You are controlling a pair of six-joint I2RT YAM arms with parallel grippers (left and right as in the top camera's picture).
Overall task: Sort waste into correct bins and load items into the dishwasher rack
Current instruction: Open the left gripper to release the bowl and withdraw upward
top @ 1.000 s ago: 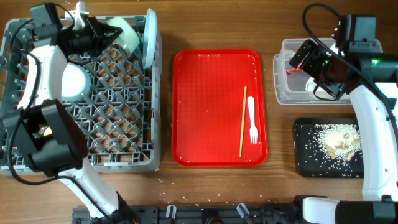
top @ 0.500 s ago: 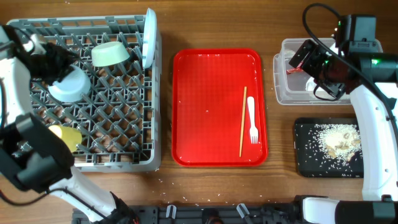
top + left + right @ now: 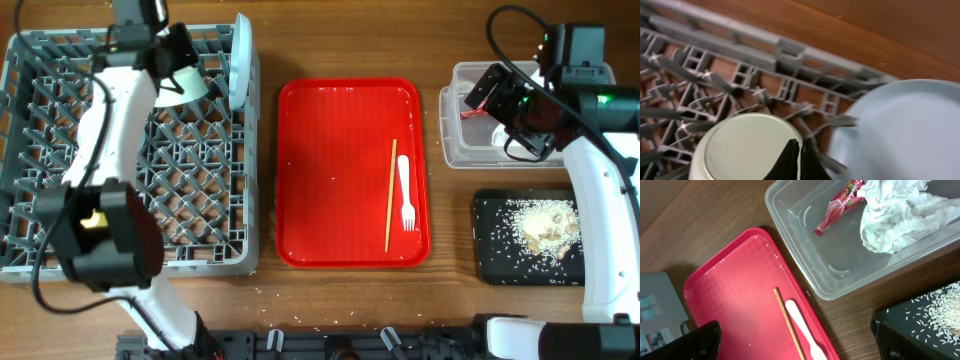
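While your left gripper (image 3: 795,150), tips together, hangs over the light green bowl (image 3: 742,145) in the rack (image 3: 790,52), your right gripper (image 3: 795,339) gapes wide.

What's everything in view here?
Grey plastic dishwasher rack: 1, grey, left.
Light green bowl: 1, green, in rack.
Pale blue round plate: 1, blue, upright, rack's right edge.
Red serving tray: 1, red, centre.
Thin wooden chopstick: 1, tan, red tray.
White plastic fork: 1, white, beside chopstick.
Clear plastic tub: 1, clear, far right.
Shiny red wrapper: 1, red, in tub.
Crumpled white paper napkin: 1, white, in tub.
Flat black tray: 1, black, right.
Loose rice: scattered, white, black tray.
Left claw: 1, black, over bowl.
Right claw: 1, black, open.
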